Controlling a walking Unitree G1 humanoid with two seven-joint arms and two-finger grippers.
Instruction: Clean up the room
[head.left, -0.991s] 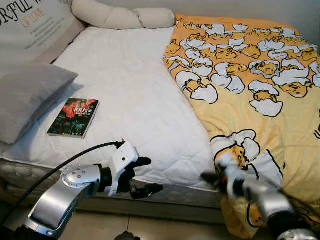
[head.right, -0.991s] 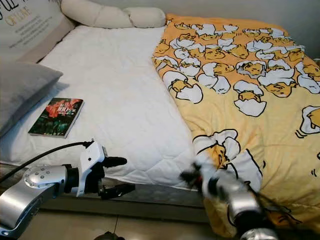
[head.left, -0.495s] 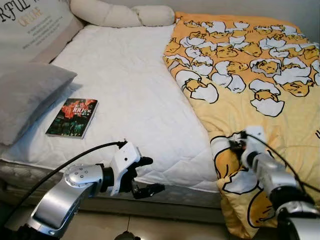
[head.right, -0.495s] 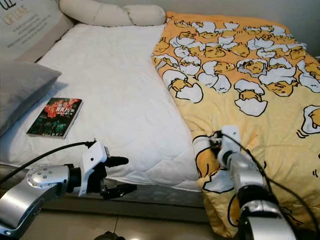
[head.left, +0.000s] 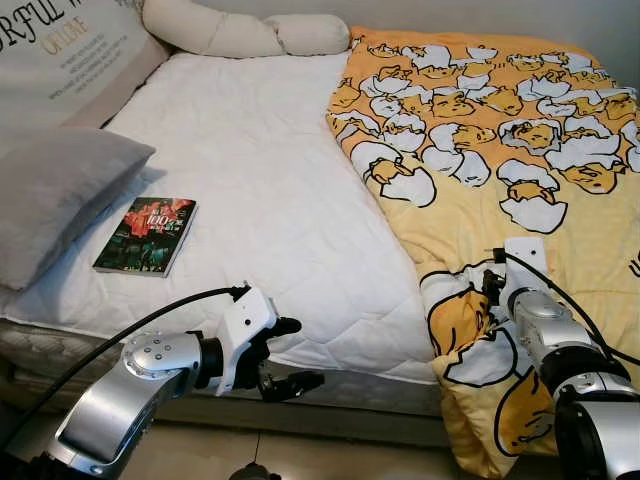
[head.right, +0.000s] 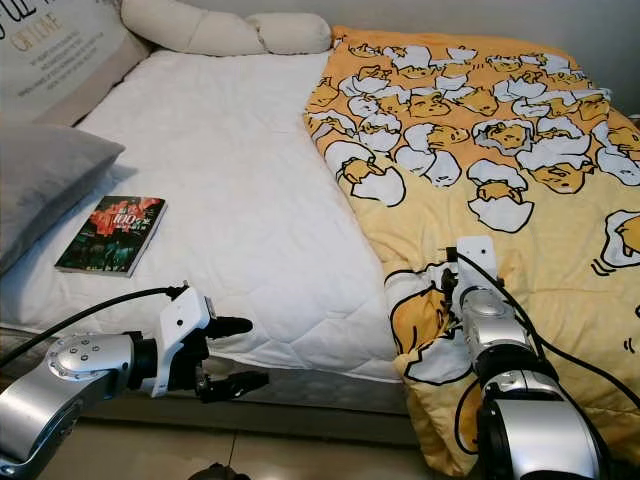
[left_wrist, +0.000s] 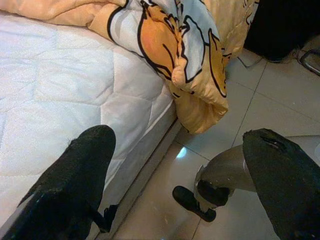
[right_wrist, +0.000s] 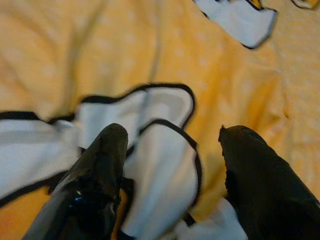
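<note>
- A grey pillow (head.left: 50, 200) leans at the bed's left side, and a book (head.left: 146, 235) lies flat on the white mattress (head.left: 260, 180) just beside it.
- The left gripper (head.left: 285, 355) hovers off the mattress's near edge, fingers spread apart, holding nothing.
- The yellow duck-print blanket (head.left: 500, 150) covers the bed's right half, its corner drooping to the floor.
- The right gripper (right_wrist: 170, 170) sits over that blanket near its front edge, fingers open against the cloth.
</note>
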